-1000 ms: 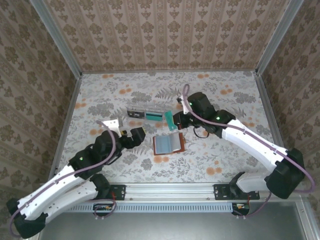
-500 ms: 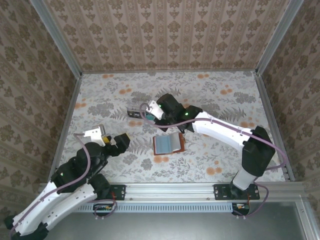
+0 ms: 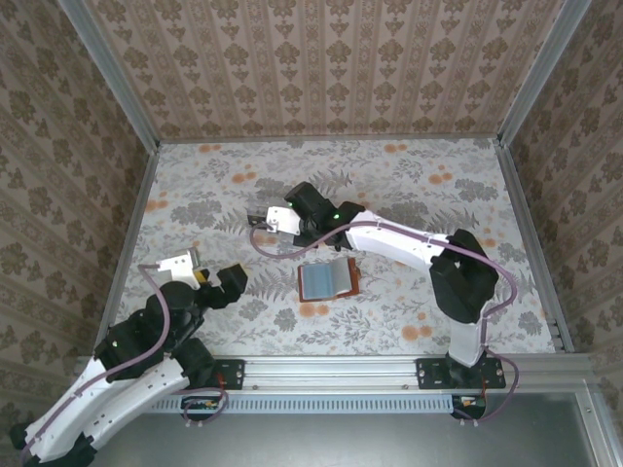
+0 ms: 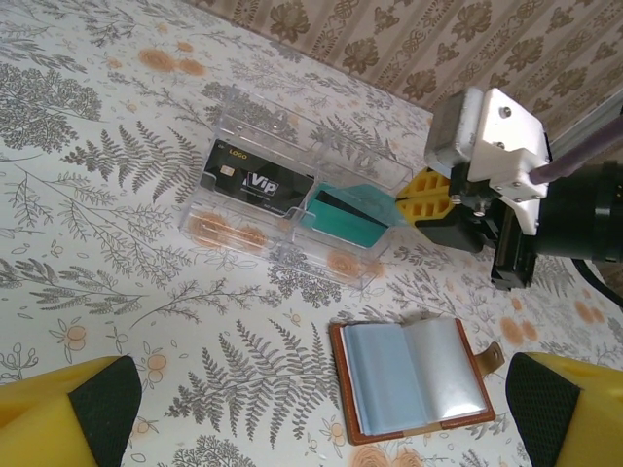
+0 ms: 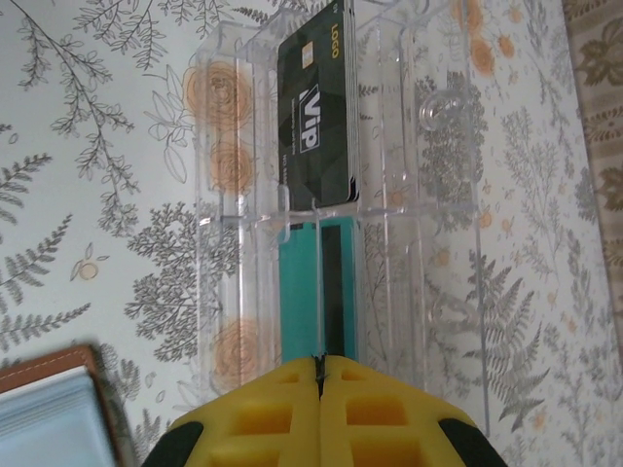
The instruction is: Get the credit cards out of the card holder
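The brown card holder (image 3: 327, 280) lies open on the table, its blue-grey pockets (image 4: 414, 375) facing up. A black credit card (image 4: 258, 180) lies in the left half of a clear tray (image 4: 292, 126). A teal card (image 5: 300, 292) with a dark stripe lies in the right half. My right gripper (image 5: 320, 358) hangs over that half, shut on a second teal card (image 4: 375, 197). My left gripper (image 3: 219, 280) is open and holds nothing, and the card holder (image 4: 414, 375) lies between and beyond its fingers.
The clear tray (image 3: 263, 222) sits just beyond the card holder on the flowered tabletop. Metal rails and patterned walls close in the table on three sides. The right arm (image 3: 409, 243) stretches across the middle from the right.
My right gripper has swung left from beside the tray to over it, carrying the teal card. My left arm has drawn back toward the near left corner, still open.
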`<state>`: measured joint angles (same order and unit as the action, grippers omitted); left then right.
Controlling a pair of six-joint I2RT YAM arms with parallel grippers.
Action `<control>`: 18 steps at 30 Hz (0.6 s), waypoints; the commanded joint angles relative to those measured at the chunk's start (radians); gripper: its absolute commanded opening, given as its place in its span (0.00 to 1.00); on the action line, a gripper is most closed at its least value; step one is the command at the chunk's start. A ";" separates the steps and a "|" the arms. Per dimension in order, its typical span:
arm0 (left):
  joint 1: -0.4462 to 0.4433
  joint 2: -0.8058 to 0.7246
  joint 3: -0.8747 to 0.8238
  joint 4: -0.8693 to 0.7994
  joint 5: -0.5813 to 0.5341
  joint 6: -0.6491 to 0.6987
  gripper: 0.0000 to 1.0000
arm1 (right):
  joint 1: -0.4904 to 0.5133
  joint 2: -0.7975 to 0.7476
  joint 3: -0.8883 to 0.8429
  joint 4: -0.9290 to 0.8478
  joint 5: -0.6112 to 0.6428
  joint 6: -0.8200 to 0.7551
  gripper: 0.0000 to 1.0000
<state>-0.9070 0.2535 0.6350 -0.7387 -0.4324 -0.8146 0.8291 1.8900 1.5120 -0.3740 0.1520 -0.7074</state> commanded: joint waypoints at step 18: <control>0.009 -0.031 0.008 -0.052 -0.042 0.013 1.00 | -0.029 0.052 0.020 -0.013 0.009 -0.046 0.00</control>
<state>-0.9070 0.2340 0.6350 -0.7765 -0.4534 -0.8146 0.7971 1.9179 1.5414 -0.3710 0.1661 -0.7418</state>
